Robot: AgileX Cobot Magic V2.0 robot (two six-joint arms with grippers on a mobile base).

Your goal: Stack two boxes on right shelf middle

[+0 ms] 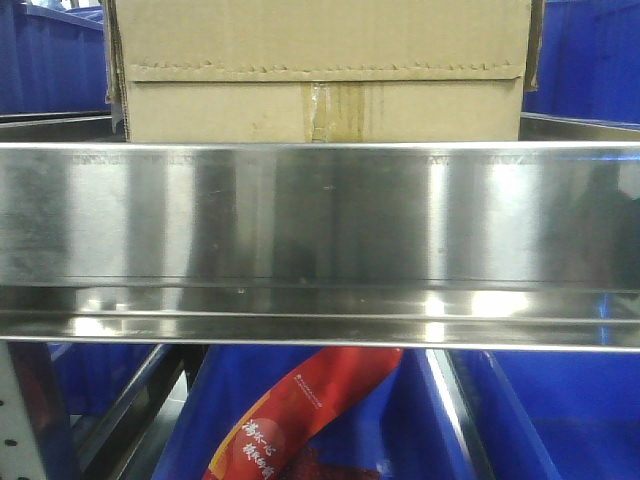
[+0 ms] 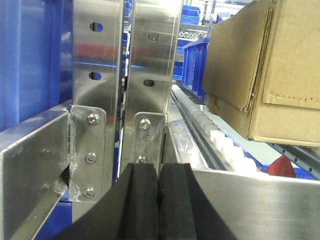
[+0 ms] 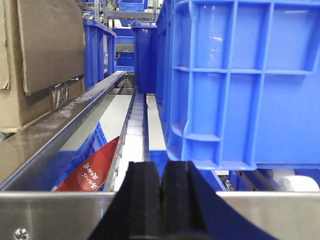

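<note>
Box point(image 1: 320, 70) sits on the shelf point(image 1: 320, 215) behind the shiny front rail, roughly centred in the front view, taped seam facing out. Left wrist view: it rests on the white rollers point(image 2: 220, 137), up to the right. Left gripper point(image 2: 160, 205) is clenched, pads together, holding nothing. Right gripper point(image 3: 160, 200) likewise, next to a blue crate point(image 3: 240, 85). Red packet point(image 1: 290, 420) lies on the level below.

The only writing is on a red packet point(image 1: 290, 420) below the shelf's front rail point(image 1: 320, 215): white Chinese characters and a small white block of print, both too blurred to read.
</note>
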